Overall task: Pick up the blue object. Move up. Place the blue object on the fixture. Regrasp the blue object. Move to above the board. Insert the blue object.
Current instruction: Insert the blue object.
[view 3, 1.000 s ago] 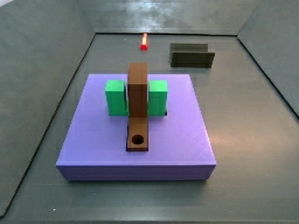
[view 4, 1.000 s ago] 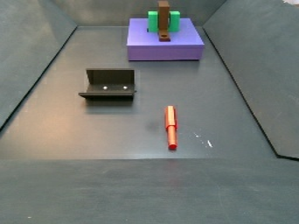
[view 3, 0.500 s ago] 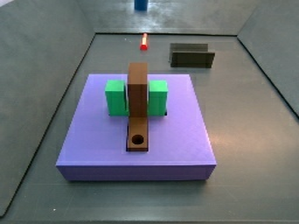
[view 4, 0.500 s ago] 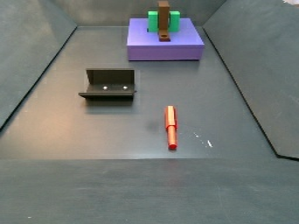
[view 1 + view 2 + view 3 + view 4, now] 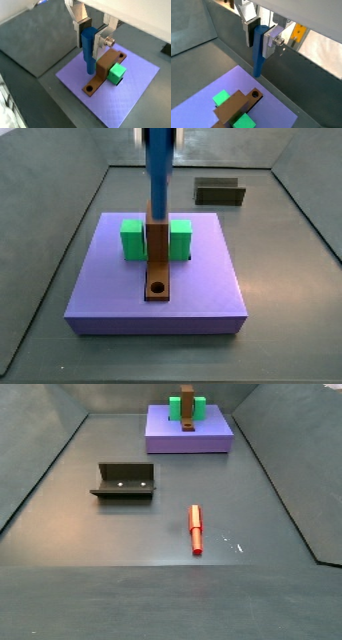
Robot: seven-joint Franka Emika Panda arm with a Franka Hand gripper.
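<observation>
My gripper (image 5: 91,34) is shut on the blue object (image 5: 88,50), a slim blue peg that hangs upright from between the silver fingers (image 5: 101,39). The same grip shows in both wrist views, gripper (image 5: 261,36) and blue object (image 5: 258,52). Below lies the purple board (image 5: 127,105) with its brown bar (image 5: 101,75) and green block (image 5: 118,73). In a side view the blue object (image 5: 158,173) hangs over the far end of the brown bar (image 5: 158,258) on the board (image 5: 201,278); the gripper itself is cut off by the frame. The bar's round hole (image 5: 255,93) lies open. The fixture (image 5: 219,192) stands empty.
A red peg (image 5: 195,529) lies on the grey floor to the near right of the fixture (image 5: 124,480), far from the board (image 5: 189,436). Sloping grey walls (image 5: 54,238) ring the floor. Green block halves (image 5: 132,239) flank the bar.
The blue object has come down into the side view: absent a second ago, only its tip half a second ago, now most of its length above the bar.
</observation>
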